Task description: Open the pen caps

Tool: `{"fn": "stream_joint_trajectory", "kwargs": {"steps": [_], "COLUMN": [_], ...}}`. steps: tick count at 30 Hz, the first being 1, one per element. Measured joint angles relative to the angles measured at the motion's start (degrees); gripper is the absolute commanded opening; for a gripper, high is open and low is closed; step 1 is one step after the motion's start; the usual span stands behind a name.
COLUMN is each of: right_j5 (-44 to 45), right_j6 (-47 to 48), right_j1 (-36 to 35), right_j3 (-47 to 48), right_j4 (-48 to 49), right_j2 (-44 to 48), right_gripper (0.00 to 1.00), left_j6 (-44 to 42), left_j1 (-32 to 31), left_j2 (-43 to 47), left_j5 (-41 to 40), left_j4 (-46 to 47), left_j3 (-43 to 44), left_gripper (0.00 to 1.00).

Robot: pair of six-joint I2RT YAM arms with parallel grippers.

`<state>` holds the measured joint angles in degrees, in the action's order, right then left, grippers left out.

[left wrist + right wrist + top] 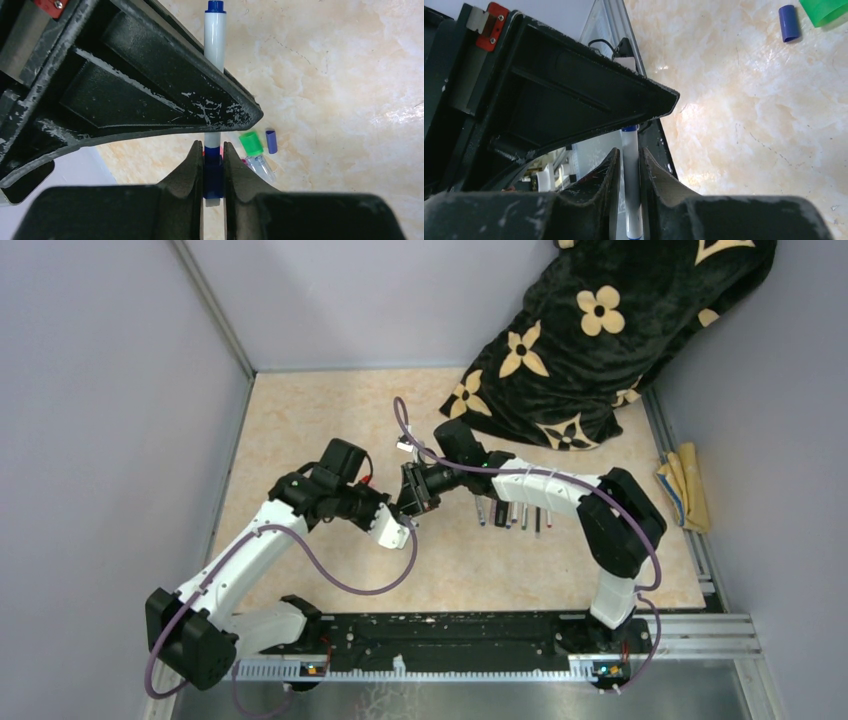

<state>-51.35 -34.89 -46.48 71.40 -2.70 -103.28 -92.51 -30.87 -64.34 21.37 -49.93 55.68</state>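
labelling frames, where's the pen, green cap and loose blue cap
pen [215, 37], left wrist view, white barrel
green cap [251, 145], left wrist view, its side
loose blue cap [789, 22], right wrist view, its side

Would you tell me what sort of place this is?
Probably a robotics lab test cell: plain lilac panels wall in a marble-patterned tabletop, an aluminium rail runs along the near edge, and a flowered blanket fills one far corner.

Left wrist: blue pen [215, 35] mid-barrel hidden behind right gripper upper finger [150, 85]; cap [213, 172] half sunk between black pads [190, 170]; right wrist: same pen's lower end cut by bottom edge, green cap [826, 10] cut by top edge; overhead: pens [515, 515] partly under right arm [545, 488], colours too small to tell.
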Motion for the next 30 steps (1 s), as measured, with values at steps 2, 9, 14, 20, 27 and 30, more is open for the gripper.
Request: {"fn": "stream_joint_trajectory", "kwargs": {"steps": [2,9,14,20,27,30], "right_j5": [0.66,2.01,6.01,13.88,13.49,14.91], "right_j6": [-1.05,-3.28,-1.73,1.92,5.73,6.73], "right_j1": [0.0,-0.07,-0.11,0.66,1.29,1.4], "right_j3": [-0.52,-2.71,-6.23,-11.02,-17.33,-17.73], "right_j4": [1.44,6.25,6.99,6.67,-6.69,-9.4], "right_j2": [-0.07,-0.11,1.95,6.43,12.55,12.59], "right_gripper": [0.07,0.0,0.0,0.0,0.0,0.0], "left_j6": [0.15,0.59,1.01,0.44,0.39,1.66], "left_j1": [0.0,-0.04,-0.5,1.05,9.29,9.29], "left_j2": [0.0,0.0,-1.7,-6.45,-9.7,-10.54], "left_j5": [0.04,-1.75,-3.15,1.73,-11.54,-12.46], "left_j4": [0.07,0.63,3.1,7.87,10.67,11.45], "left_j3": [0.0,-0.33,-1.68,-1.68,-1.66,-1.66], "left_gripper": [0.0,0.0,0.0,0.0,0.0,0.0]}}
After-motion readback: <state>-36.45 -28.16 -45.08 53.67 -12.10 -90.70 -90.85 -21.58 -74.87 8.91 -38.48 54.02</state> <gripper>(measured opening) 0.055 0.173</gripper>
